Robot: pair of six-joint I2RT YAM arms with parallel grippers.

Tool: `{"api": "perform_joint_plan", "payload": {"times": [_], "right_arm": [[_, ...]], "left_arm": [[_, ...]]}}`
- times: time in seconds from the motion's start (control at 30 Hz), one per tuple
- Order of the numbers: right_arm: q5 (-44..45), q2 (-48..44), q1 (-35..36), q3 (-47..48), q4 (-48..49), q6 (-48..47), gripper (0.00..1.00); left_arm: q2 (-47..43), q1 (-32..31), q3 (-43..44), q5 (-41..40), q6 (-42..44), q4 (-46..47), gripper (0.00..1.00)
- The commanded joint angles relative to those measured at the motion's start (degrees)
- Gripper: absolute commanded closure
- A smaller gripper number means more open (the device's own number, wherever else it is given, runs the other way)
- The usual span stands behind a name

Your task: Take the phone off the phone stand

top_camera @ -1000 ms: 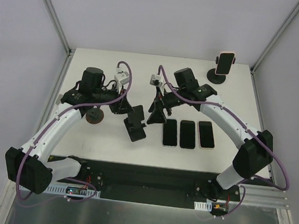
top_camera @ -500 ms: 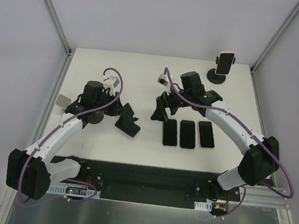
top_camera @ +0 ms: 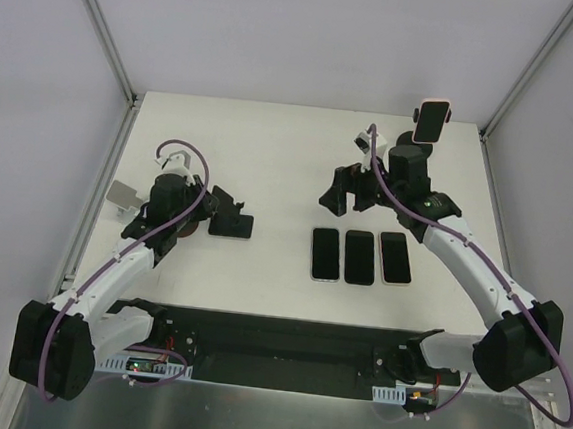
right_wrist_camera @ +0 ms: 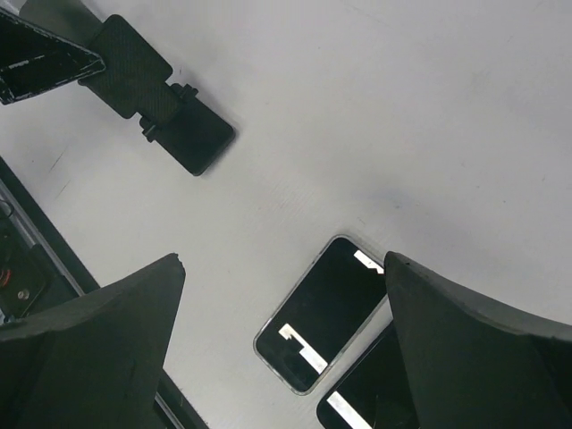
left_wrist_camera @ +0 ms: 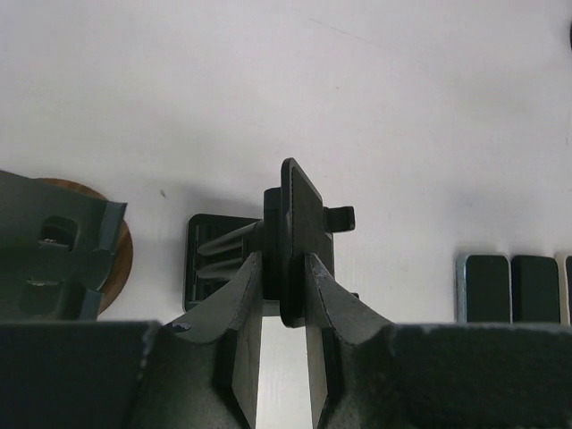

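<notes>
A pink-cased phone (top_camera: 432,120) stands clamped in a black phone stand (top_camera: 417,147) at the table's back right corner. My right gripper (top_camera: 350,193) is open and empty; it hovers left of and in front of that stand, behind three phones lying flat in a row (top_camera: 360,257). In the right wrist view the gripper (right_wrist_camera: 281,264) is above the leftmost flat phone (right_wrist_camera: 326,326). My left gripper (top_camera: 212,212) is shut on a second, empty black stand (top_camera: 232,217) at the left. In the left wrist view its fingers (left_wrist_camera: 246,295) pinch that stand's plate (left_wrist_camera: 299,214) edge-on.
A brown disc (top_camera: 180,227) lies under the left wrist and shows in the left wrist view (left_wrist_camera: 121,255). A small grey phone stand sits near the table's left edge. Walls close in the table's left, right and back sides.
My left gripper carried the empty black stand leftward, away from the flat phones. My right gripper moved right and back toward the corner stand, still open.
</notes>
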Motion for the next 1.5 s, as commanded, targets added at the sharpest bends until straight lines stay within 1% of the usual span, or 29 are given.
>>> {"api": "perform_joint_plan", "payload": {"times": [0.0,0.1,0.37,0.6,0.77,0.97,1.37,1.4,1.47], "right_arm": [[2.35,-2.66,-0.72,-0.86,3.84,2.66,0.04],[2.35,-2.93,-0.99,-1.48,4.02,2.83,0.04],[2.17,-3.63,-1.6,-2.88,4.72,3.1,0.04],[1.82,-4.25,-2.04,-3.76,5.6,3.36,0.04],[1.82,-4.34,-2.39,-4.11,5.87,3.45,0.04],[1.82,-4.51,-2.66,-4.29,5.87,3.45,0.04],[2.0,-5.3,-3.45,-5.08,5.87,3.01,0.04],[2.52,-5.57,-3.45,-5.17,5.87,3.01,0.04],[3.14,-5.83,-3.62,-5.26,5.78,2.66,0.04]], "left_arm": [[-1.38,0.77,-1.9,-5.8,-4.97,7.3,1.0],[-2.08,1.38,-3.74,-7.03,-4.53,9.32,1.0],[-1.82,2.61,-4.63,-4.67,-2.34,9.59,1.0],[-2.61,3.58,-2.61,0.87,3.46,5.11,1.0],[-3.05,3.58,-2.43,3.51,4.26,3.27,1.0],[-4.54,3.58,-1.99,3.07,5.84,0.72,1.0],[-3.75,4.2,-0.94,2.9,7.24,-1.66,1.0],[-3.84,4.2,-0.94,2.9,7.33,-1.83,1.0],[-4.02,4.28,-0.67,3.25,7.25,-2.19,0.9]]}}
